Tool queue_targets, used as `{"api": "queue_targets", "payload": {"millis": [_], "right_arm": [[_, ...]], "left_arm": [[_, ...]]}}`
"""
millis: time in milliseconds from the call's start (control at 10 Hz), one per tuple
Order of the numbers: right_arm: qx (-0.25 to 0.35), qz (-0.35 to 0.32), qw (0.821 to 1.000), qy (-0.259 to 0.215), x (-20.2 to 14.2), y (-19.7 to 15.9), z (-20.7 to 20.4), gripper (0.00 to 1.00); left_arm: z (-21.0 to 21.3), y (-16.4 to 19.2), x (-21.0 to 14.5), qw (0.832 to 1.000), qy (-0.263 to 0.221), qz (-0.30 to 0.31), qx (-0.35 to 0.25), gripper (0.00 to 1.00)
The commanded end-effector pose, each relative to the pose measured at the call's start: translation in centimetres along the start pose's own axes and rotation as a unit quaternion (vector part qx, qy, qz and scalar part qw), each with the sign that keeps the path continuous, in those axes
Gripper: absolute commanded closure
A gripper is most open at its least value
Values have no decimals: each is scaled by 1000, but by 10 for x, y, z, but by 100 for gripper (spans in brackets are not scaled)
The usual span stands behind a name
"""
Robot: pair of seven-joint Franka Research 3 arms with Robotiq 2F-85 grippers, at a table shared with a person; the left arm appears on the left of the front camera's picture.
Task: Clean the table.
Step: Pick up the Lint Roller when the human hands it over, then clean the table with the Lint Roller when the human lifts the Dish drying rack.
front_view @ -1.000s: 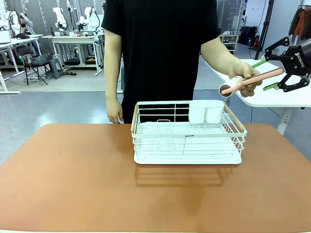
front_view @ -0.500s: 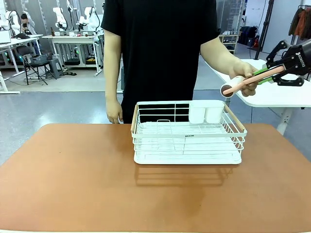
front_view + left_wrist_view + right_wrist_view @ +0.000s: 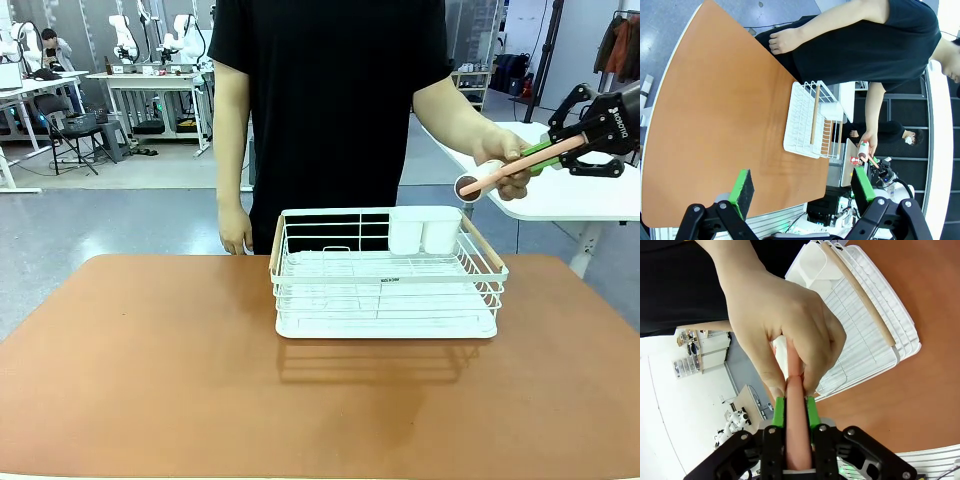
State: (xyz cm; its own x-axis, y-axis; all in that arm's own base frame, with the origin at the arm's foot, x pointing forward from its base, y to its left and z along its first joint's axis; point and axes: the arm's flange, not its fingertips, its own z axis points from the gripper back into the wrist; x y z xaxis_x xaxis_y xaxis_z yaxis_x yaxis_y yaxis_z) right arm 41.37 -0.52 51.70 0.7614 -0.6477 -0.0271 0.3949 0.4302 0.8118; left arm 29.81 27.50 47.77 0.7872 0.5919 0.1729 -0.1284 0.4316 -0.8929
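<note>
1. Right gripper [image 3: 548, 150] is clenched on the tail end of the pink handle of a roller [image 3: 478, 181], up in the air past the table's far right corner. In the right wrist view the green pads press both sides of the handle.
2. The person's hand [image 3: 505, 160] also holds the roller, with fingertips wrapped round the handle just above the pads and nearly touching them.
3. Left gripper [image 3: 802, 186] is released, jaws wide and nothing between them. It hangs high over the near side of the table.
4. The table [image 3: 150, 370] lies below and to the left of the handover. Its brown top is bare except for a white wire rack [image 3: 385, 290] standing near the far middle. No wiping or rolling has begun, by the look of it.
5. Risks, as I judge them:
   - The fingers are so close to the pads that they could be nipped or dragged if the arm pulls before the hand lets go.
   - The grip is at the very end of a long handle, so the head's weight may swing the roller in the pads once the hand releases.
   - A slip would drop the roller onto the rack or the floor.
   - The rack stands in the sweep path, so the roller could snag its wires or shove it.
</note>
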Motion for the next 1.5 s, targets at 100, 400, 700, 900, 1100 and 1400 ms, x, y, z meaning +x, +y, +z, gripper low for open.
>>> {"api": "queue_targets", "payload": {"millis": [100, 400, 700, 900, 1100, 1400], "right_arm": [[0, 0, 1000, 0, 0, 0, 0, 100], [0, 0, 1000, 0, 0, 0, 0, 100], [0, 0, 1000, 0, 0, 0, 0, 100], [0, 0, 1000, 0, 0, 0, 0, 100], [0, 0, 1000, 0, 0, 0, 0, 100], [0, 0, 1000, 0, 0, 0, 0, 100]], "left_arm": [[4, 2, 0, 1000, 5, -13, -5, 0], [4, 2, 0, 1000, 5, -13, -5, 0], [4, 2, 0, 1000, 5, -13, -5, 0], [4, 2, 0, 1000, 5, -13, -5, 0], [4, 2, 0, 1000, 5, -13, -5, 0], [4, 2, 0, 1000, 5, -13, -5, 0]]}}
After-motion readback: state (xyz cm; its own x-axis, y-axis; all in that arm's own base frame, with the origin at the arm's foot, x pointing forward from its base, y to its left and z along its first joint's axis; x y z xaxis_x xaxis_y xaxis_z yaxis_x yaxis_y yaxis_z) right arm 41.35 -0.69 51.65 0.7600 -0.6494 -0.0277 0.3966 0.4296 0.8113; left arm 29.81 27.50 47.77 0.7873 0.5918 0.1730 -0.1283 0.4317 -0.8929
